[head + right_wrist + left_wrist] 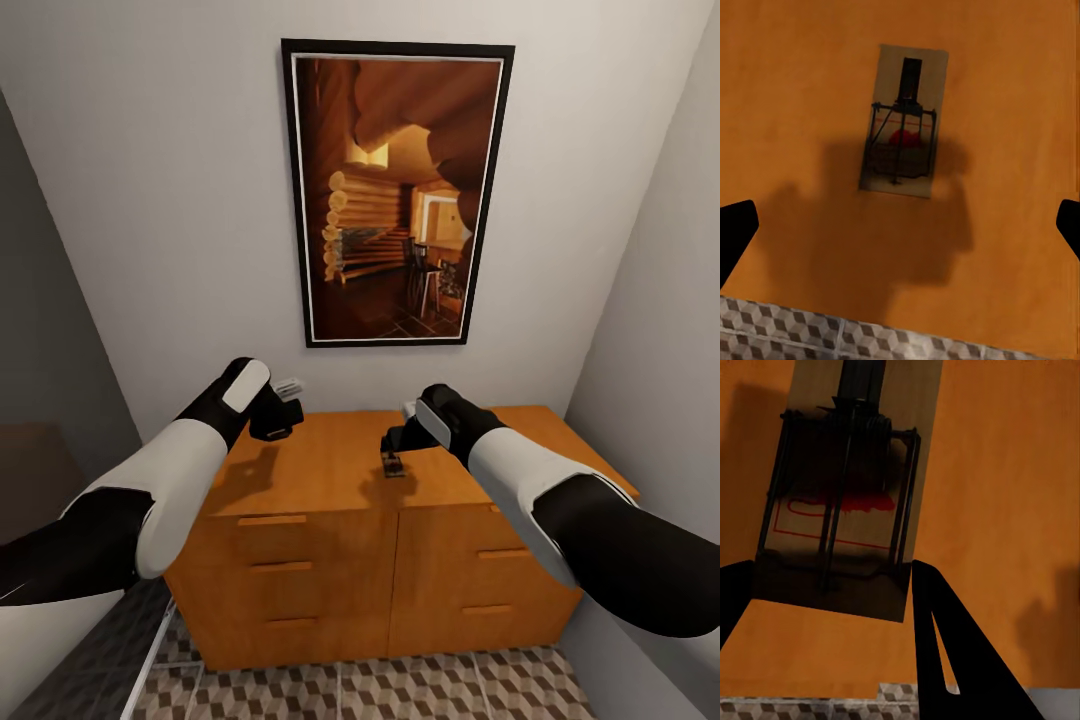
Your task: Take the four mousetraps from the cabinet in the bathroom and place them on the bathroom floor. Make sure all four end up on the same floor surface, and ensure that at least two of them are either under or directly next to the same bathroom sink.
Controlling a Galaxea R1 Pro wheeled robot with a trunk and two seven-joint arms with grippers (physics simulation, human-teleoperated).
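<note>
A mousetrap point(840, 502) sits clamped between the left tool's point(825, 585) fingers.

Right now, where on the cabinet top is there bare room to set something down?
The cabinet top is bare between the two arms and at its right rear corner. It is crowded under the right pincer, over a mousetrap, and under the left pincer.

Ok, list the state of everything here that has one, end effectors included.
Left end effector: apparently shut on the first mousetrap.
First mousetrap: between the end effector's fingers, edges touching both.
Right end effector: open, over the second mousetrap.
Second mousetrap: flat on the cabinet top, ungripped.
Cabinet: all visible drawers shut.
</note>
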